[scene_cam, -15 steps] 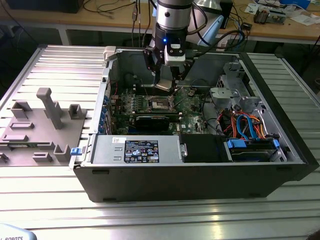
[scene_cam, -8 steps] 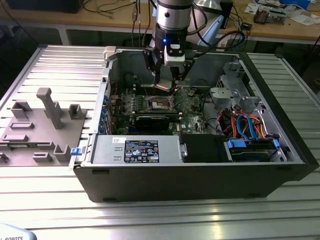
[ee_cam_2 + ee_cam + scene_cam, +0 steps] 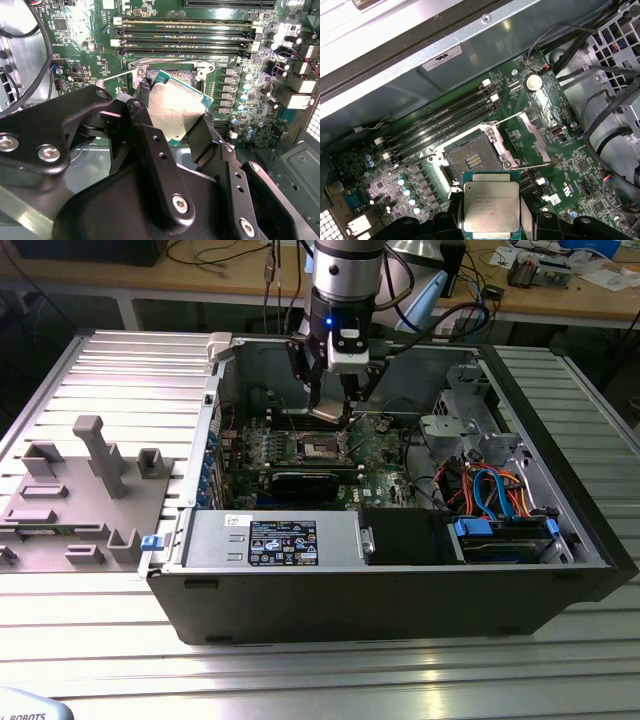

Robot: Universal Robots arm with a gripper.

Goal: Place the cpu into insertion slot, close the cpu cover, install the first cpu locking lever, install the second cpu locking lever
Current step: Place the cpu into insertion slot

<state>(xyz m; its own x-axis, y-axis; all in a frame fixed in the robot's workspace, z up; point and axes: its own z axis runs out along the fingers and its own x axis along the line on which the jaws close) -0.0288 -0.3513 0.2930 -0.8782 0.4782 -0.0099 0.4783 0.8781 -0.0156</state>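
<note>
Gripper point(image 3: 172, 114) pinches cpu point(image 3: 491, 207) by its edges, held above mobo point(image 3: 580, 165) (socket point(image 3: 472, 161) open).

Print, none legible: black sticker point(image 3: 283, 542) on power supply housing point(image 3: 205, 546); white sticker point(image 3: 441, 56) on case wall point(image 3: 520, 34); faint engraved lines on cpu point(image 3: 491, 207) lid; small white label point(image 3: 550, 199) on motherboard point(image 3: 584, 165)

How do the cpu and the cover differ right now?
The cpu is a solid square; the cover is an open frame. The cpu is clamped in the gripper, off the board; the cover sits on the board, swung open beside the bare socket. Both are silvery metal.
</note>
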